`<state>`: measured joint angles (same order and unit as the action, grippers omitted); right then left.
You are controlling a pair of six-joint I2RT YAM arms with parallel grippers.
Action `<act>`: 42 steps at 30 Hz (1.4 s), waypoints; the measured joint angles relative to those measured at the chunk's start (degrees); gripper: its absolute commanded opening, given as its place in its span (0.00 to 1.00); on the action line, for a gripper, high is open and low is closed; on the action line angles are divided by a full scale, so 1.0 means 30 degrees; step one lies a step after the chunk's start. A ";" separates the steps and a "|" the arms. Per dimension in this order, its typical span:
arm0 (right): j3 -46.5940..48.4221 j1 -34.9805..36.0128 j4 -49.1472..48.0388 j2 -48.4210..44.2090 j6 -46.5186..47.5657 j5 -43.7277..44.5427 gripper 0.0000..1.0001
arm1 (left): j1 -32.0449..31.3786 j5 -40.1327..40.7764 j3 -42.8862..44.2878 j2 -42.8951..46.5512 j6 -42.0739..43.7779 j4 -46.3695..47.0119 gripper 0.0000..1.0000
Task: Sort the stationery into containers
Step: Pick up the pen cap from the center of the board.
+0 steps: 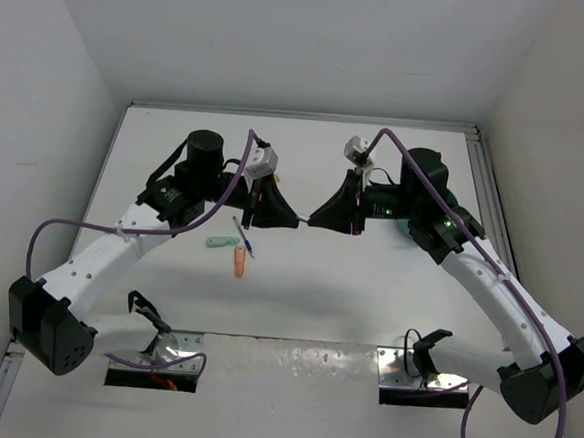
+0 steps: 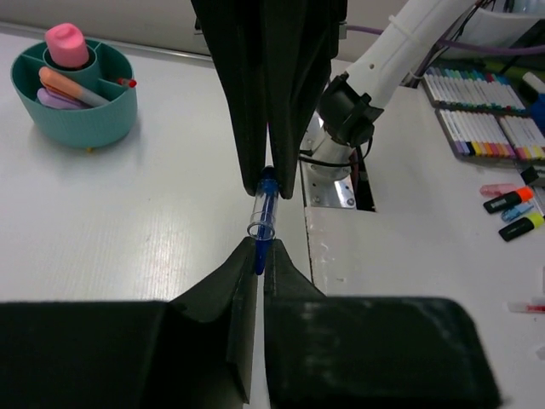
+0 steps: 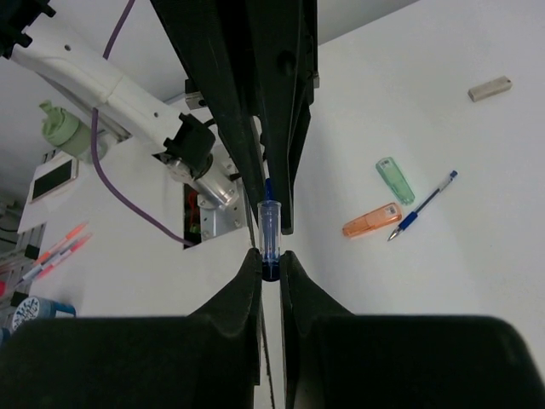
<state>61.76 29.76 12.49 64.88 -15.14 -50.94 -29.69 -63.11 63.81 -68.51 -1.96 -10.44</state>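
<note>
The sort looks partly done. In the left wrist view the teal cup [image 2: 85,119] already holds a pink-red marker [image 2: 66,43], a red-orange pen [image 2: 68,85] and a lilac highlighter [image 2: 53,100], the last two sharing a compartment. Loose on the tabletop [image 1: 368,284] lie a mint-green stub [image 3: 392,179], an orange stub [image 3: 372,220] and a dark-blue pen [image 3: 423,204]. They sit close together at about 8 o'clock from the meeting grippers in the top view. A pale block [image 3: 490,88], possibly an eraser, lies well apart from them.

One more item is in mid-air: a clear-barrelled blue pen [image 2: 262,217], pinched at both ends. The left gripper [image 2: 260,247] is closed on one end and the right gripper [image 3: 268,260] on the other, tip to tip above the middle of the tabletop — it reads as a hand-over. From the left gripper the cup sits at about 3 o'clock, well apart; in the top view it is mostly hidden behind the right arm.
</note>
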 measured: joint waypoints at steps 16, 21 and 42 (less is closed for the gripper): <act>0.2251 0.0568 0.3847 0.0699 0.3410 -0.0058 0.40 | -0.0466 -0.0109 0.0459 -0.0393 0.1151 -0.0911 0.00; 0.4954 0.0947 0.8065 0.1967 0.7278 0.0197 0.45 | -0.0605 -0.0153 0.0823 -0.0699 0.2033 -0.1843 0.00; 0.8459 0.2018 1.5934 0.4503 1.4535 0.2208 0.41 | -0.1880 0.0299 0.1552 -0.1056 0.4284 -0.3854 0.00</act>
<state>87.13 35.81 60.29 78.39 28.47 -44.31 -35.33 -62.22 68.47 -71.68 10.90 -22.00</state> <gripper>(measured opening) 0.410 0.069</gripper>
